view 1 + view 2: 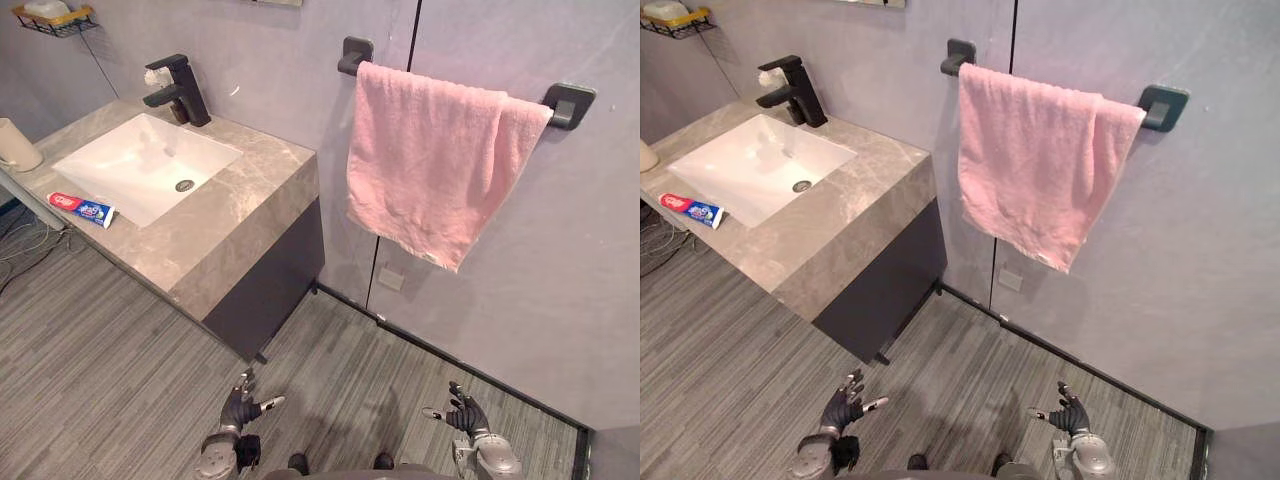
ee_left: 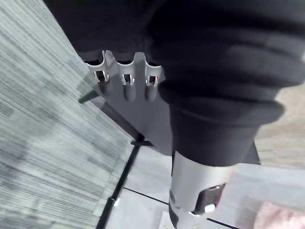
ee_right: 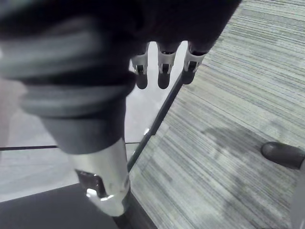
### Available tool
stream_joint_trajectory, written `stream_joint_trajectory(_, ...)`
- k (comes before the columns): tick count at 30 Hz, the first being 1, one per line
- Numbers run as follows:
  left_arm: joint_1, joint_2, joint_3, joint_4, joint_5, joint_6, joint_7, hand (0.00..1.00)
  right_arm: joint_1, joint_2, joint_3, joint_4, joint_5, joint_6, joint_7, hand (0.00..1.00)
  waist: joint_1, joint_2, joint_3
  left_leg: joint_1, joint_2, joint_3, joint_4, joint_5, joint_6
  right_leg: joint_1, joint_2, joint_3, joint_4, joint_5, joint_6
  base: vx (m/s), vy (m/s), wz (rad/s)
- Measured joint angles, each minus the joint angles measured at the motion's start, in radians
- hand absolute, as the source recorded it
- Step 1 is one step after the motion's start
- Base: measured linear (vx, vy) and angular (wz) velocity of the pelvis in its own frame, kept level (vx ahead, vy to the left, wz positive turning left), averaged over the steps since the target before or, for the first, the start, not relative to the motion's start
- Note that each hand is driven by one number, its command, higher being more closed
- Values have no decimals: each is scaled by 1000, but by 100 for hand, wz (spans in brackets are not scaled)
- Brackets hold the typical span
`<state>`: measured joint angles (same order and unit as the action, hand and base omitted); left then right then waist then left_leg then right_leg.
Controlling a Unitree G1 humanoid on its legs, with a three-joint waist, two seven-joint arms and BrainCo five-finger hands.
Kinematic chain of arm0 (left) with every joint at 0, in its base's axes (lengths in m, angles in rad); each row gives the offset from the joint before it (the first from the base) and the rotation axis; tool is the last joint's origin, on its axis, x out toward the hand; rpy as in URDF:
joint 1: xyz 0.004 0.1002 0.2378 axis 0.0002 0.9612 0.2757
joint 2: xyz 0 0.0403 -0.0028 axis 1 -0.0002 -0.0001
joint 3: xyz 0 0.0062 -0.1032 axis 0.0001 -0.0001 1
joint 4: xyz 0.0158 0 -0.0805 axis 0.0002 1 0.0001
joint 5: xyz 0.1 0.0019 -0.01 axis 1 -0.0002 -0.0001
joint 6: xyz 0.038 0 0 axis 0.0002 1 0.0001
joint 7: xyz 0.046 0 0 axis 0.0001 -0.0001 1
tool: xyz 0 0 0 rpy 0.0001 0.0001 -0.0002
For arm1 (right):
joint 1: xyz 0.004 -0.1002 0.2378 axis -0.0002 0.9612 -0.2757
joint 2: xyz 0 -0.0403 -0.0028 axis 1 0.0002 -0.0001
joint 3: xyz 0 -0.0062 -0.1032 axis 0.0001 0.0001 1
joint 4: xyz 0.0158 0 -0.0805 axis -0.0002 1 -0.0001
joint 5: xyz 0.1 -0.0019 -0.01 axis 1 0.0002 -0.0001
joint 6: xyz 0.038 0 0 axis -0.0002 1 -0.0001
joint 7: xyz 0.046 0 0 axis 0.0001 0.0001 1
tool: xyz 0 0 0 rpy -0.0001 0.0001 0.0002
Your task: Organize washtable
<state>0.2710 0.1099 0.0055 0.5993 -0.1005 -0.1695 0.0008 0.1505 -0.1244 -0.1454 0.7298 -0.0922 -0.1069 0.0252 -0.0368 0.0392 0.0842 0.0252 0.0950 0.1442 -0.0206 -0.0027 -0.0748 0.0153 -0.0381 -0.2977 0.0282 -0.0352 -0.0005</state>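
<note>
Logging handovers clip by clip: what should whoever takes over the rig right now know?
Left hand open, empty, low over the floor. Right hand the same.
Toothpaste tube lies on the counter beside the sink's near corner; beige cup at the counter's left end; pink towel hangs on the wall bar.
Done: nothing visibly tidied.
Left: probably step up to the counter and put tube and cup in place.
</note>
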Motion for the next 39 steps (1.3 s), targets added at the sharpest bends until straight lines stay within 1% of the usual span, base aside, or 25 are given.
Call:
stream_joint_trajectory(3, 24, 0, 13, 17, 0, 6, 0, 0, 8, -2, 3, 3, -1, 2, 0, 0, 2, 0, 9, -19, -18, -18, -3, 15, 4, -5, -13, -32, 2, 8, 6, -114, 68, 21)
stream_joint_trajectory(5, 18, -2, 19, 7, -2, 6, 0, 0, 7, -5, 4, 3, 0, 2, -1, 0, 0, 3, 18, -97, -30, -71, 69, 14, 4, -29, -33, -90, 29, 2, 11, -132, 66, 83)
stream_joint_trajectory(8, 16, -12, 45, -49, -15, 5, 3, 0, -15, -32, 6, 4, 3, 2, -3, 0, 27, 8, 52, -220, -50, -132, 136, 37, 3, -95, -96, -215, 122, -24, 4, -136, 75, 141)
stream_joint_trajectory(9, 7, -14, 45, -68, -15, 7, 3, 0, -17, -37, 2, 17, 4, 3, -8, 0, 25, 14, 66, -250, -34, -63, 184, 27, 14, -82, -133, -306, 131, -26, 6, -48, 104, 166)
stream_joint_trajectory(11, 9, -20, 44, -84, -15, 8, 3, 0, -29, -59, -2, 31, 5, 3, -16, 0, 23, -4, 79, -246, 13, 58, 211, 4, 48, -47, -192, -397, 140, -23, 29, -15, 146, 172)
stream_joint_trajectory(12, 12, -24, 43, -86, -15, 8, 3, 0, -30, -67, -4, 31, 6, 3, -22, 0, 20, -4, 79, -235, 34, 102, 209, 4, 48, -37, -209, -425, 144, -21, 43, -9, 246, 167)
stream_joint_trajectory(13, 13, -36, 43, -102, -15, 7, 3, 0, -34, -89, -6, 31, 8, -1, -27, 0, 24, 16, 77, -202, 96, 189, 184, 7, 44, -19, -229, -471, 148, -13, 81, 11, 232, 110)
stream_joint_trajectory(14, 14, -40, 44, -101, -15, 7, 3, 0, -37, -97, -7, 33, 9, -2, -27, 0, 27, 31, 76, -183, 126, 221, 156, 17, 5, -15, -229, -484, 153, -11, 93, 10, 353, 109)
stream_joint_trajectory(16, 4, -21, 46, -100, -16, 13, 9, 0, -52, -72, -19, 45, 13, 2, -30, 0, 46, 0, 81, -195, 72, 249, 153, 6, 30, -7, -284, -498, 148, 13, 114, 1, 316, 61)
stream_joint_trajectory(17, 2, -7, 51, -103, -15, 13, 8, 0, -53, -36, -14, 47, 13, 3, -26, 0, 56, -25, 81, -233, 43, 230, 215, -38, 51, 6, -316, -526, 135, 35, 133, 3, 327, 47)
stream_joint_trajectory(18, 2, -8, 57, -103, -15, 14, 6, 0, -53, -27, -13, 50, 13, 3, -24, 0, 54, -28, 81, -252, 34, 216, 250, -58, 57, 15, -327, -538, 131, 42, 143, 14, 391, 64)
stream_joint_trajectory(20, 12, -11, 67, -116, -14, 14, -1, 0, -56, -16, -7, 76, 12, 11, -21, 0, 63, -23, 81, -339, 29, 177, 444, -177, 90, 40, -352, -565, 131, 59, 172, 21, 340, 45)
stream_joint_trajectory(21, 17, -11, 72, -120, -14, 13, -1, 0, -58, -17, -2, 78, 12, 17, -21, 0, 70, -19, 81, -357, 27, 166, 486, -205, 99, 45, -360, -572, 144, 58, 174, 52, 364, 25)
stream_joint_trajectory(22, 17, -10, 77, -120, -14, 14, 0, 0, -64, -17, 2, 80, 12, 23, -21, 0, 79, -19, 83, -374, 16, 159, 530, -242, 112, 47, -386, -574, 174, 49, 165, 103, 388, 30)
stream_joint_trajectory(23, 19, -9, 77, -122, -14, 14, 0, 0, -65, -18, 8, 81, 12, 31, -21, 0, 83, -23, 83, -379, -12, 147, 559, -276, 132, 29, -427, -546, 244, 3, 93, 153, 459, 48)
stream_joint_trajectory(24, 25, -7, 75, -129, -13, 19, -1, 0, -66, -18, 17, 78, 13, 36, -21, 0, 80, -23, 84, -377, -49, 125, 564, -293, 160, -14, -437, -437, 316, -98, -41, 147, 366, 62)
stream_joint_trajectory(25, 25, -4, 75, -139, -12, 22, -1, 0, -63, -17, 29, 76, 13, 36, -21, 0, 73, -30, 86, -372, -75, 109, 561, -304, 179, -45, -424, -342, 351, -160, -64, 178, 301, 101)
stream_joint_trajectory(26, 22, 6, 74, -162, -11, 29, -1, 0, -51, -14, 46, 76, 17, 38, -20, 0, 60, -49, 94, -354, -131, 68, 557, -316, 211, -86, -385, -176, 456, -245, -47, 234, 226, 117)
stream_joint_trajectory(28, 24, 14, 73, -174, -7, 36, 0, 0, -44, -7, 46, 74, 28, 39, -19, 0, 48, -64, 111, -283, -193, 9, 535, -334, 251, -158, -291, -29, 655, -352, -35, 338, 180, 111)
stream_joint_trajectory(31, 39, 18, 52, -175, -6, 37, 0, 0, -23, -2, 47, 37, 43, 36, -20, 0, 44, -48, 120, -147, -217, -60, 438, -329, 241, -281, -172, -44, 693, -378, -15, 369, 97, 73)
stream_joint_trajectory(34, 17, 19, 27, -174, -6, 37, 0, 0, -11, -6, 46, 24, 49, 34, -20, 0, 23, -32, 132, -61, -215, -142, 376, -329, 234, -395, -101, -26, 540, -329, 36, 476, 46, 89)
stream_joint_trajectory(36, 5, 12, 23, -172, -6, 38, 0, 0, -8, -10, 44, 22, 55, 35, -21, 0, 22, -29, 135, 17, -207, -186, 302, -329, 229, -450, -62, -12, 409, -209, 38, 660, 23, 65)
stream_joint_trajectory(37, 0, 13, 24, -171, -6, 38, 0, 0, -6, -9, 44, 18, 55, 35, -21, 0, 22, -29, 134, 66, -199, -206, 270, -339, 208, -467, -30, 0, 352, -134, 11, 843, -10, 55)
stream_joint_trajectory(38, -15, 15, 25, -153, -4, 38, 0, 0, 8, -2, 44, -7, 55, 35, -21, 0, 12, -35, 130, 114, -188, -225, 272, -363, 163, -495, -3, -9, 350, -70, -56, 717, -14, 61)
stream_joint_trajectory(39, -14, 15, 23, -152, -3, 38, 0, 0, 14, 3, 45, -15, 55, 34, -20, 0, 2, -34, 130, 128, -185, -226, 285, -374, 144, -492, 6, -23, 358, -49, -81, 586, -35, 64)
